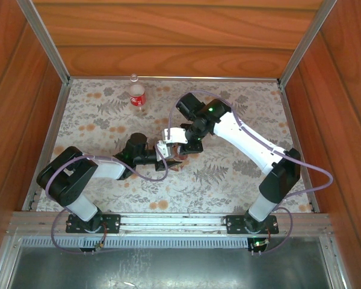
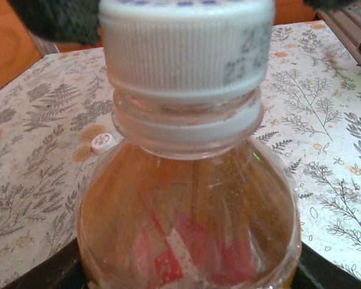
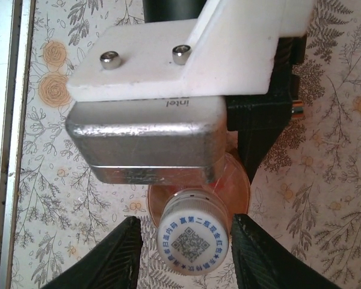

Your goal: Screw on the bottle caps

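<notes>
An amber-tinted clear bottle (image 2: 189,223) stands upright at mid-table, and my left gripper (image 1: 163,158) is shut on its body; its dark jaws show at the bottom corners of the left wrist view. A ribbed whitish cap (image 2: 186,45) sits on the bottle's neck. From above, the cap (image 3: 194,238) shows a printed code. My right gripper (image 3: 186,256) is open and straddles it: the right finger (image 3: 259,256) is at the cap's edge, the left finger (image 3: 117,256) a small gap away. A second bottle (image 1: 136,95) with a red-and-white label stands at the back. A loose white cap (image 2: 101,142) lies on the table.
The floral tablecloth (image 1: 228,180) covers the table, boxed in by wooden walls (image 1: 168,36) and a metal rail (image 1: 168,218) along the near edge. The right arm (image 1: 253,144) reaches in from the right, over the middle of the table.
</notes>
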